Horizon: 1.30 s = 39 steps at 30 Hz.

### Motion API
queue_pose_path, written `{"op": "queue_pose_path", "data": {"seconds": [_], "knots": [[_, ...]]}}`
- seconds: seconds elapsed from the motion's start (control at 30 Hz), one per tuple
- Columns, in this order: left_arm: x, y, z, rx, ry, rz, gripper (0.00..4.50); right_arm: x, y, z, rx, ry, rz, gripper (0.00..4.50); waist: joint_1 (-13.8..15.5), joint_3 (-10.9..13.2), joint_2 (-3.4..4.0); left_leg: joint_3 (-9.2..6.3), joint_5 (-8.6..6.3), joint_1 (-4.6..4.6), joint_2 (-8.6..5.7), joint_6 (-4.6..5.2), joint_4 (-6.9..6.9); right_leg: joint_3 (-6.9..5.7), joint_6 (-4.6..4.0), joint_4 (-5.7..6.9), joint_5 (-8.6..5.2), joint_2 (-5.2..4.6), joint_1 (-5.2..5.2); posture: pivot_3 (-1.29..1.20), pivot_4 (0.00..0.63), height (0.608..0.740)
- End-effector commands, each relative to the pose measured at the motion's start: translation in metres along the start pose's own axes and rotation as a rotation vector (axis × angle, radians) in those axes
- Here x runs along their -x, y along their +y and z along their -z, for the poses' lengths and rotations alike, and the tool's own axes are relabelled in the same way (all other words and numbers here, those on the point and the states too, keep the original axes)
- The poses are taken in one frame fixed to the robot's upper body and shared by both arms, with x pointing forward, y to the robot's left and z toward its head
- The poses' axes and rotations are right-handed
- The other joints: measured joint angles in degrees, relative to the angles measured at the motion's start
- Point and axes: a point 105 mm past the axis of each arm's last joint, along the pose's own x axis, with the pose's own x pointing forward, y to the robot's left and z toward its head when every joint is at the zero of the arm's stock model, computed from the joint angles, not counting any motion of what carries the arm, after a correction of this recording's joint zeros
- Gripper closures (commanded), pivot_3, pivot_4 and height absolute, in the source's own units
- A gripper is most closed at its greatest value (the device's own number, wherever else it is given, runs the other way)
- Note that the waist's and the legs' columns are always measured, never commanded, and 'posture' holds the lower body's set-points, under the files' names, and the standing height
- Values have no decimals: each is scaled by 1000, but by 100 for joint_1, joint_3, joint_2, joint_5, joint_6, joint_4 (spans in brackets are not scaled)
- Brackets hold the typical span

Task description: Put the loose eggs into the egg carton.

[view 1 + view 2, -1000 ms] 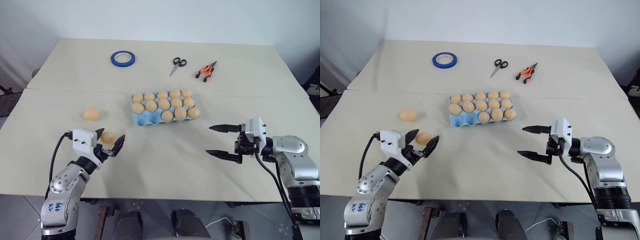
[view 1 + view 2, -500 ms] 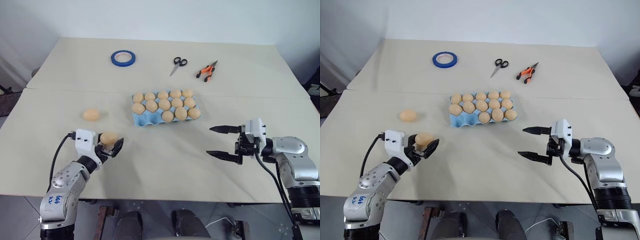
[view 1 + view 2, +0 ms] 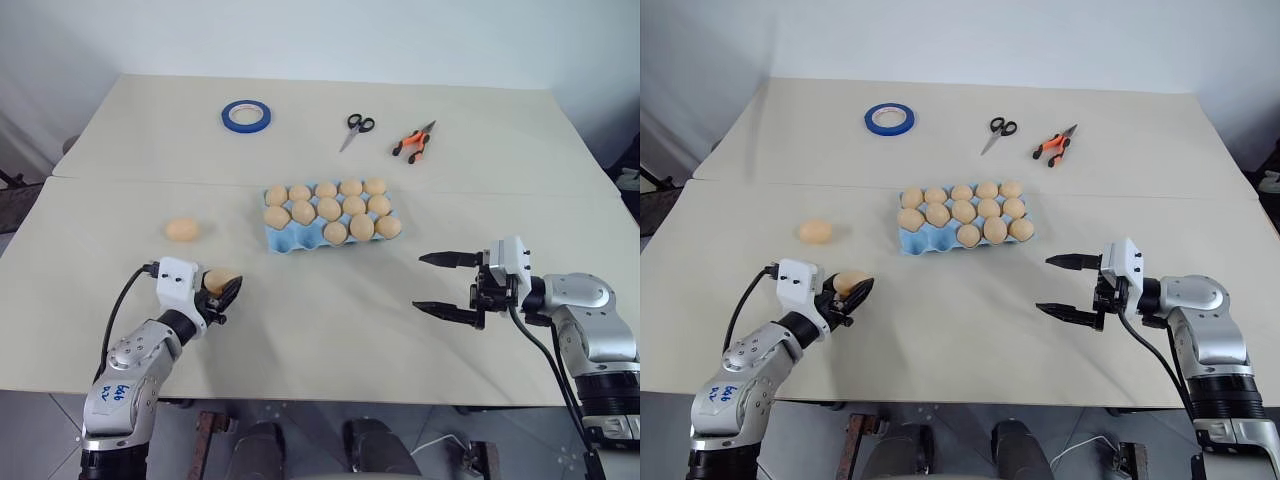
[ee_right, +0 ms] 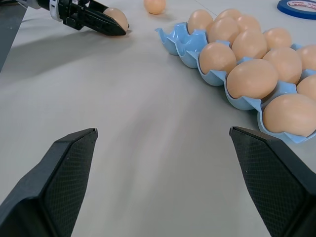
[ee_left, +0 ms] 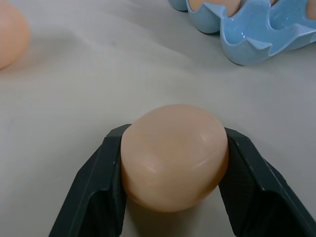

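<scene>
Your left gripper has its two black fingers pressed against the sides of one loose egg low at the table on the near left, likely so you can carry it to the egg carton, which sits mid-table further right with two near-row cups bare at its left end. The other loose egg lies a little further away on the left, untouched. Your right gripper hangs empty with fingers spread wide on the near right, seemingly parked clear of the carton.

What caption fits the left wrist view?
Left pincer closed on a loose egg, with the blue egg carton just ahead on the table.
</scene>
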Motion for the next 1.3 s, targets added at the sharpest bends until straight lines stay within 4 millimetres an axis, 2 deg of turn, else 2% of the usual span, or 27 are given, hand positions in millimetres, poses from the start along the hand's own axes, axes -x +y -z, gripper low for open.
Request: {"op": "queue_pose_path", "data": {"seconds": [0.03, 0.2, 0.37, 0.53, 0.77, 1.0, 1.3], "knots": [[-5, -18, -18, -55, -72, 72, 2383, 2, -2, -8, 41, -17, 15, 0, 1, 0, 0, 0, 0, 0, 0, 0, 0, 0, 0, 0, 0, 0, 0, 0, 150, 740], [-31, -67, -42, -51, -168, 199, 2383, 1, -2, -8, 46, -23, 28, 0, 35, 0, 0, -2, 1, -2, -3, 0, 5, -4, 2, -1, 1, -3, 3, 0, 150, 740], [-64, -99, -67, -61, -247, 246, 2383, 0, -3, -8, 50, -26, 40, 0, 22, 0, 1, 3, 2, -4, -3, -2, 12, 1, 8, 0, 4, 3, 1, 0, 150, 740], [-97, -104, -85, -91, -286, 202, 2383, 2, -1, -9, 56, -28, 55, 0, 2, 0, 1, 19, 5, -1, -1, -3, 24, 14, 9, 8, 5, 9, -2, 0, 150, 740], [-110, -102, -86, -139, -285, 191, 2383, 5, 0, -7, 56, -21, 74, 0, 23, 0, 1, 22, 5, -2, 2, -3, 25, 18, 12, 14, 5, 5, -10, 0, 150, 740], [-108, -106, -82, -129, -252, 218, 120, 6, 1, -6, 54, -23, 83, 0, 26, 0, 1, 21, 6, -2, 2, -4, 37, 17, 12, 24, 6, 5, -8, 0, 150, 740], [-91, -107, -88, -133, -287, 198, 21, 4, -1, -6, 54, -23, 80, 0, 22, 0, 1, 21, 9, 0, 2, -7, 47, 20, 12, 46, 6, 7, -10, 0, 150, 740]]}}
